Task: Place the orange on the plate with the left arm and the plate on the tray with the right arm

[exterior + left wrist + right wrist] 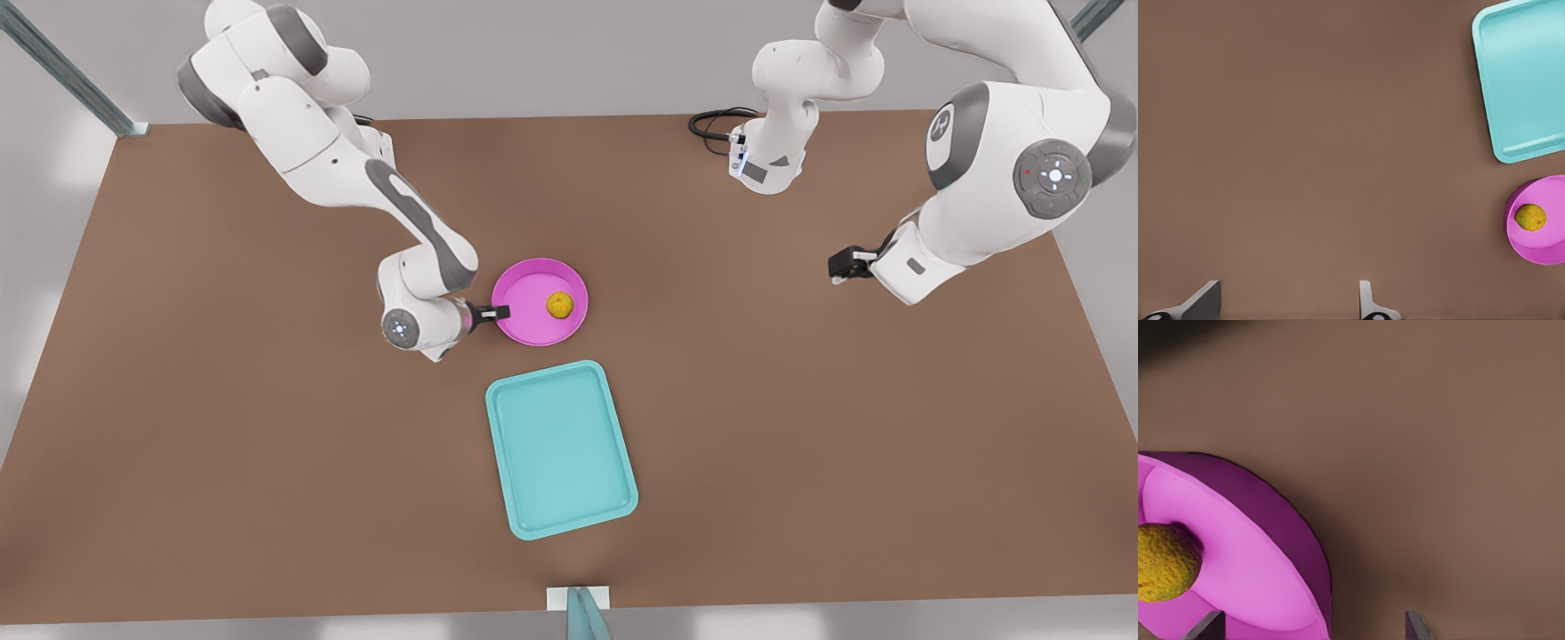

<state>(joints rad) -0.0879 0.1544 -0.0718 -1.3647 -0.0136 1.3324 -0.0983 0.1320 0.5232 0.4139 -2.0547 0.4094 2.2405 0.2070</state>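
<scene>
Brown table [222, 400] spans the scene. Two white arms reach in from the far edge. Right arm [356, 169], on the front view's left, bends down low toward the table centre; left arm [987, 178], on the front view's right, is held up and well away from the objects, waiting. Teal tray [562, 449] lies flat near the table's front edge, nothing on it; it also shows in the left wrist view [1525, 73]. Pink plate [540, 301] sits on the table just behind the tray, apart from it, not on it; also seen at [1538, 223] and close up at [1238, 547]. Right gripper [494, 312] is at the plate's rim on the side toward the front view's left; in its wrist view the fingers [1205, 627] stand spread, one finger over the plate's edge, the other outside over bare table, jaws open and not clamped. Left gripper [840, 264] hangs over bare table far to the front view's right, fingers [1201, 301] parted, holding nothing. Orange [559, 305] rests inside the plate, toward the side away from the right gripper; also at [1531, 217] and [1165, 561].
</scene>
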